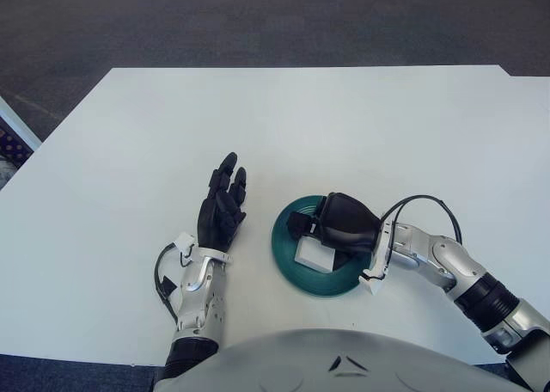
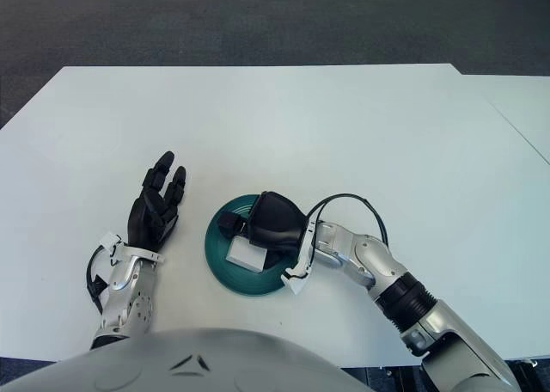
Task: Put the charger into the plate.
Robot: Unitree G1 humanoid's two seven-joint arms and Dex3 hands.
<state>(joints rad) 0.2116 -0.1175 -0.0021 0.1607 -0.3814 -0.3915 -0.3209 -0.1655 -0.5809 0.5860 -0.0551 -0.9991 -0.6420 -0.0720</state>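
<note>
The white charger (image 1: 314,254) lies in the dark green plate (image 1: 320,283), which sits on the white table near its front edge. My right hand (image 1: 331,230) hangs low over the plate, its black fingers curled around the charger's top and right side. Much of the plate's right half is hidden by that hand. My left hand (image 1: 222,205) shows to the left of the plate, fingers stretched out and holding nothing.
The white table (image 1: 344,125) stretches far and wide around the plate. A black cable (image 1: 421,201) loops off my right wrist. Dark carpet lies beyond the far edge, and a patterned item (image 1: 10,143) shows at the left edge.
</note>
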